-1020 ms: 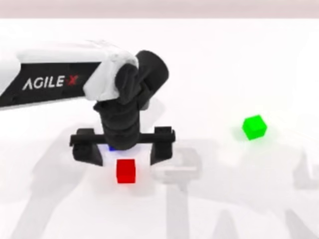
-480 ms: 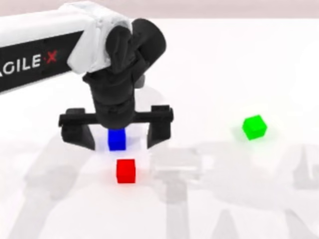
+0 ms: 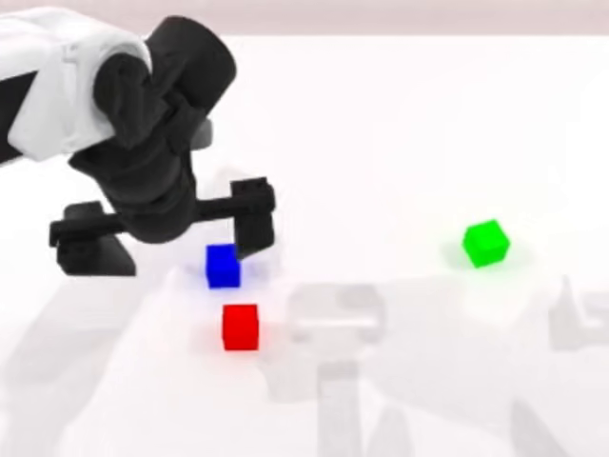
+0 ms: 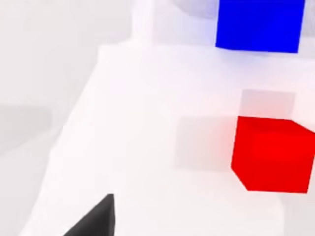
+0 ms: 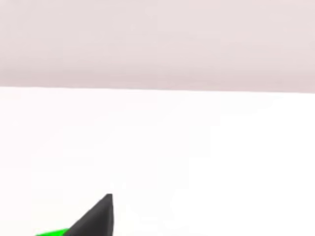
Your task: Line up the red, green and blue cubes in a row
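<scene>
The left gripper is seen raised above the bench toward its left edge, its jaws spread wide and holding nothing; one finger hangs just beside the blue cube and the other is well out toward the left edge. The blue cube is set on the bench left of centre, free of the jaws, with the red cube just beside it on the near-edge side, the two standing apart by a narrow gap and slightly offset from one another. In the left wrist view the same pair is shown close together, blue cube and red cube. The green cube is left well apart, toward the right edge of the bench. The right gripper is not seen from above; in its own wrist view only a dark fingertip and a sliver of the green cube are shown, so the state of its jaws cannot be told. The task is judged about two-thirds done: two cubes are placed as neighbours, and the green one remains to be brought into line. No containers are present.
</scene>
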Action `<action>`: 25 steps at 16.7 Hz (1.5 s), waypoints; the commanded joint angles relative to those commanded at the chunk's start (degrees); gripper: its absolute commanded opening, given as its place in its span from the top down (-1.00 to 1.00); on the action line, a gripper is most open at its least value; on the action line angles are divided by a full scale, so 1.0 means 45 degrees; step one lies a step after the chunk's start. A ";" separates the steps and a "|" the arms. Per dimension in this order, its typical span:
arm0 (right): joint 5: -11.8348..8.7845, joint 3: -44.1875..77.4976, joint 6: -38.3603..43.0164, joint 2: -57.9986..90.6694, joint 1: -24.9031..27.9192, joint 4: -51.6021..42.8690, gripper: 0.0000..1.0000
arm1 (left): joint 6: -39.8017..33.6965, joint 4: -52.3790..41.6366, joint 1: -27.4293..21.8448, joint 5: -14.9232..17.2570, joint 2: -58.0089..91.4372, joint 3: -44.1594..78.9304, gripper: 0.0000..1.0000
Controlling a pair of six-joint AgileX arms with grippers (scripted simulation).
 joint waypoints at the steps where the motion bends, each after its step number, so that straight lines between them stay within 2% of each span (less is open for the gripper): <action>1: 0.0004 0.0866 0.0014 0.0934 0.0161 -0.0563 -1.00 | 0.0088 0.0486 0.0396 -0.0017 -0.0918 -0.0720 -1.00; 6: 0.0048 0.6015 0.0066 0.7404 0.1125 -0.4054 -1.00 | 0.1130 0.3511 0.2642 -0.0066 -0.6781 -0.5216 -1.00; 13: 0.0093 1.3356 0.0139 1.7434 0.2576 -0.9310 -1.00 | 0.4228 0.8250 0.5422 0.0041 -1.5336 -1.1874 -1.00; 20: 0.0071 1.8623 0.0226 2.3427 0.3582 -1.2658 -1.00 | 0.7336 1.1812 0.6800 0.0369 -2.0376 -1.5498 -1.00; 25: 0.0061 1.9651 0.0240 2.4521 0.3771 -1.3222 -1.00 | 0.8033 1.2532 0.6979 0.0458 -2.1276 -1.6033 -1.00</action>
